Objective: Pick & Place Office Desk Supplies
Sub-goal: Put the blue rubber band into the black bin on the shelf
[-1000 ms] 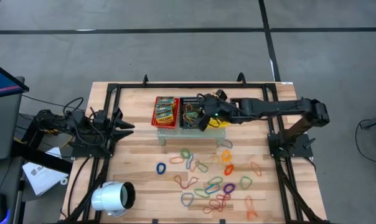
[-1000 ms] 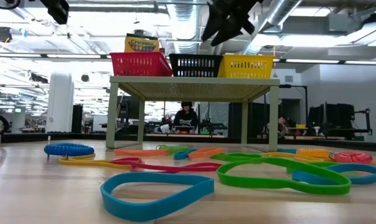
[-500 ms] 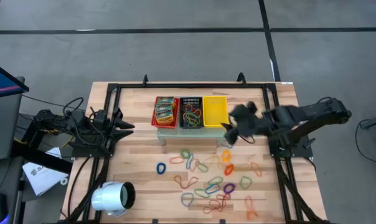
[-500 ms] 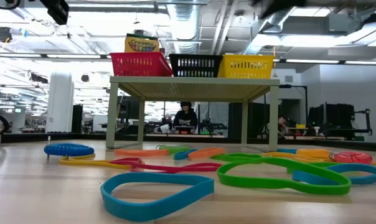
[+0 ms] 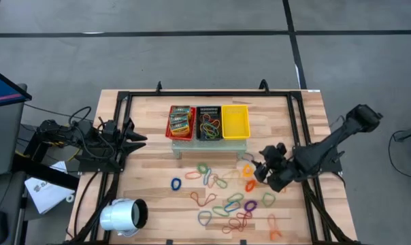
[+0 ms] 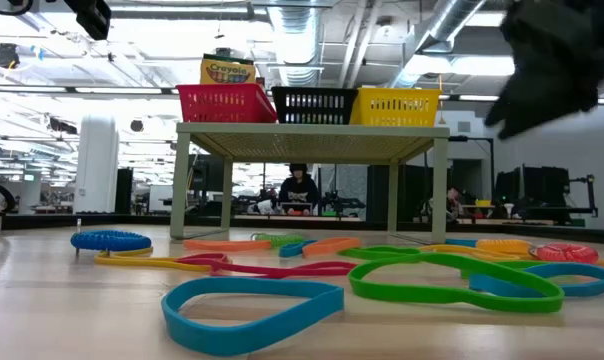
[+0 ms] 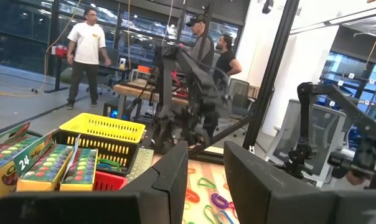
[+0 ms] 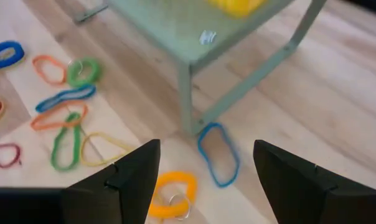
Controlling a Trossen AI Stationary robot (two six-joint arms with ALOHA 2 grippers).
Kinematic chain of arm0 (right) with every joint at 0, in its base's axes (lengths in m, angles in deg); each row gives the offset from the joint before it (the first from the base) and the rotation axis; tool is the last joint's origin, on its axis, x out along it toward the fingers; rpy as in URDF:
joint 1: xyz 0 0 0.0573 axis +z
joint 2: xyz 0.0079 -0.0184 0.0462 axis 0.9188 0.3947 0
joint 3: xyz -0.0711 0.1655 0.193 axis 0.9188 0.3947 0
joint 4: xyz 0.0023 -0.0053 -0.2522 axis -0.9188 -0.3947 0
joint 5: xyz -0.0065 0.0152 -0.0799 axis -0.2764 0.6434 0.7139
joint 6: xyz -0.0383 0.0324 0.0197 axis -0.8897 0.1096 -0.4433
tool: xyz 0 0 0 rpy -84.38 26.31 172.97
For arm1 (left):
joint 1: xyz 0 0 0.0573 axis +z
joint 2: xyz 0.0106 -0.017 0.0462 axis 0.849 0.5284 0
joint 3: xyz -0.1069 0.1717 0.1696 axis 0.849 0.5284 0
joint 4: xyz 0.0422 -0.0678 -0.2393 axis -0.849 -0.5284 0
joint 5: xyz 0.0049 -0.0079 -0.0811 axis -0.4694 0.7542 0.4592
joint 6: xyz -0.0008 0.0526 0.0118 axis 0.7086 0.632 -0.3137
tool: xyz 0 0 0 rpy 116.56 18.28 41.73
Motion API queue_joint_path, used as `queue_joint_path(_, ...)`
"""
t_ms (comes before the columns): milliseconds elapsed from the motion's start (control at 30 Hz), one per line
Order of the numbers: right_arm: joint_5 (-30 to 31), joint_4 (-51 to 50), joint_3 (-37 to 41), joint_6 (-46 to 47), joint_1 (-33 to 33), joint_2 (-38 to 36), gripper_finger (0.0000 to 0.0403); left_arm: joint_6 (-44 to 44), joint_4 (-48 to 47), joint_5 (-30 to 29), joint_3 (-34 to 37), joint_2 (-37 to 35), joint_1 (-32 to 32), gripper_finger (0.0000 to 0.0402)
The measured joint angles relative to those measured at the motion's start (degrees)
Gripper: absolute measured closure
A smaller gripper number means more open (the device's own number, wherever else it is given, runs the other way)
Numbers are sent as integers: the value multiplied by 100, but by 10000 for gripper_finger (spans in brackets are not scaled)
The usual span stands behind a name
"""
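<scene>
A robotics lab in an open industrial hall: exposed ceiling ducts (image 6: 312,30), a wooden worktable (image 5: 151,170) in a black frame, other robot rigs (image 7: 325,124), and people (image 7: 88,53) standing beyond.

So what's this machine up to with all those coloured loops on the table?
It is sorting them. The right gripper hangs open and empty over the scattered coloured rubber-band loops on the wooden table. Some bands already lie in the black mesh basket on the small green stand, between a red mesh basket of crayon packets and a yellow mesh basket. The left gripper waits at the table's left side.
</scene>
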Motion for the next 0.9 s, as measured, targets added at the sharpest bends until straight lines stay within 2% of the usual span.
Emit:
queue_joint_path(233,139,1082,853,-85,29,336,148,-2,2,0,0,0,0,302)
queue_joint_path(400,287,1702,1505,-94,27,229,148,-4,4,0,0,0,0,302)
queue_joint_path(600,303,3172,2313,-542,-8,281,148,-4,4,0,2,0,0,302)
queue_joint_path(767,316,3598,2660,-646,-194,336,148,-4,5,0,2,0,0,302)
queue_joint_path(900,296,4278,2811,-1273,-244,336,148,-7,5,0,2,0,-1,302)
